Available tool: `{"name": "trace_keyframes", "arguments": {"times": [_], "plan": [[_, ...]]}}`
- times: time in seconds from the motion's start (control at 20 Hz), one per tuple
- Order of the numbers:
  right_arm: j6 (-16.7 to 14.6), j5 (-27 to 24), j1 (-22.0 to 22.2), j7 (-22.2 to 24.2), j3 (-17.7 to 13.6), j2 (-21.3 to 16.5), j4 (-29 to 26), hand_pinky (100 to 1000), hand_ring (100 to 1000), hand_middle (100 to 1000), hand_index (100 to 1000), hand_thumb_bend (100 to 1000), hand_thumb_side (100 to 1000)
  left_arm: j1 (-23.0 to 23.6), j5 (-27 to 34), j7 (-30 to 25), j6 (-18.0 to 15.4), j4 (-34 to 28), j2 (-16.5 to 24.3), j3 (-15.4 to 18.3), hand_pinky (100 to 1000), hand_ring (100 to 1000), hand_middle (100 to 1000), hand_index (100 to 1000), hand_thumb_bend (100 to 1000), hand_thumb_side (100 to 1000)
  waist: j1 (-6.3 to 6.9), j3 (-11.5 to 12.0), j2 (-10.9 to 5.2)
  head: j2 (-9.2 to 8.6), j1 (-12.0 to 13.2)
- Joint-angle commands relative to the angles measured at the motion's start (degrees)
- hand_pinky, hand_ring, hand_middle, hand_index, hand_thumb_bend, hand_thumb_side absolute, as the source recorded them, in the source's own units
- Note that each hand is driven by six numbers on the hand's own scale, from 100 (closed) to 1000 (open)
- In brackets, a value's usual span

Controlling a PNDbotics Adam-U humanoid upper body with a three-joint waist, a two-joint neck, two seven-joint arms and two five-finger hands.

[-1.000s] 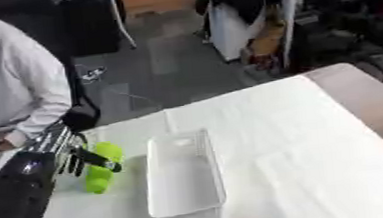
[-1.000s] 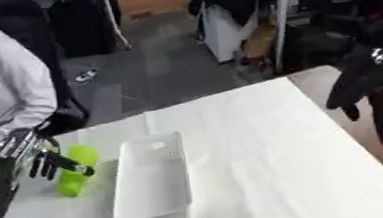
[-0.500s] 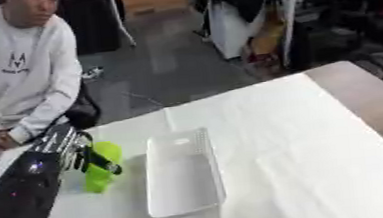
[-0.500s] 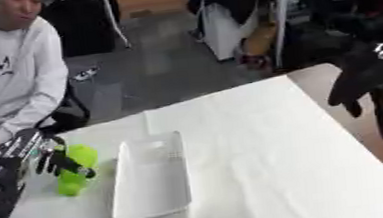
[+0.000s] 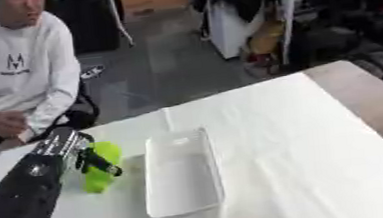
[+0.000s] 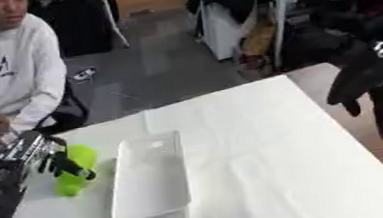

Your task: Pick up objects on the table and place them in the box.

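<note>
My left hand [image 5: 83, 154] comes in from the lower left, black and glossy with a silver band at the wrist. Its dark fingers [image 5: 102, 166] are open beside a bright green object [image 5: 100, 166] — smooth, rounded, with a matte plastic look; I cannot make out its exact form. The object sits at the table's left side, just beside the box's left wall and outside it, its lower end at or close to the cloth; I cannot tell whether it touches.

The box [image 5: 211, 167] is a long, narrow white bin with rounded corners and thin upright walls, plastic by its sheen. It stands lengthwise, running away from me, left of the table's middle. Its inside shows only the white floor.

The table [image 5: 320, 133] is covered by a white cloth, flat, with faint creases; a strip of brown wooden top shows along the right edge.

My right hand [image 6: 363, 74] hangs above the table's far right edge, well apart from the box — black, fingers pointing down and relaxed, holding nothing.
</note>
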Motion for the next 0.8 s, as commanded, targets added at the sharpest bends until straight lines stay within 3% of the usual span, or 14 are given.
{"name": "trace_keyframes", "arguments": {"times": [0.05,0.8], "plan": [[-0.1,-0.3,-0.9,0.2,-0.2,-0.5,-0.6,100,381,436,519,100,707,-0.8,-1.2,1.3,0.6,0.0,0.4,0.8,305,535,560,523,582,846,-0.24,-0.2,-0.53,-0.35,0.4],[-0.2,-0.8,-1.4,0.5,-0.2,-0.3,-0.6,100,381,436,519,100,706,-0.5,-4.4,2.2,2.9,1.6,-0.3,1.9,323,547,581,546,569,826,-0.20,-0.5,-0.33,-0.66,0.5]]}}
